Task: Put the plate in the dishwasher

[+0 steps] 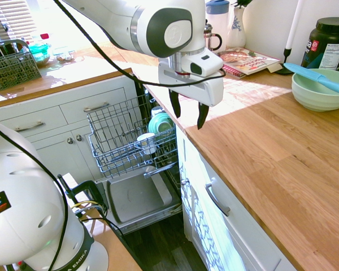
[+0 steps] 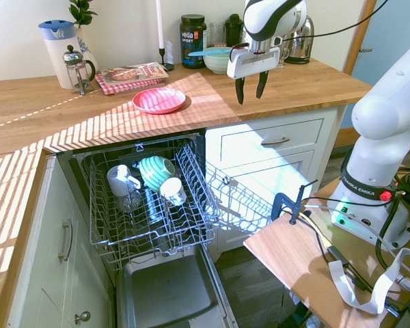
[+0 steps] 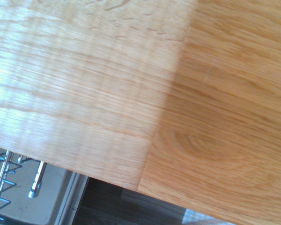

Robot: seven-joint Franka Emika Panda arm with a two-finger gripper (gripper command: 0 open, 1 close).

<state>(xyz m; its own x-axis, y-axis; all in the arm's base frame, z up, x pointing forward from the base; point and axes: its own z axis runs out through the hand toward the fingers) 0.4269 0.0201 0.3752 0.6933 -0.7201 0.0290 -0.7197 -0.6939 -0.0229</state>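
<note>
Above the countertop point(image 2: 307, 89), the claw point(image 2: 251, 89) hangs wide open, holding nothing.

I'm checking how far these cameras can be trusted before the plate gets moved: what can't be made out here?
- Plate: missing from the first exterior view, where the arm covers part of the counter; outside the wrist view's frame.
- Pale green bowl: its right side is cut off by the first exterior view's edge.
- Small label print on the black tub: too small to read in the first exterior view.
</note>
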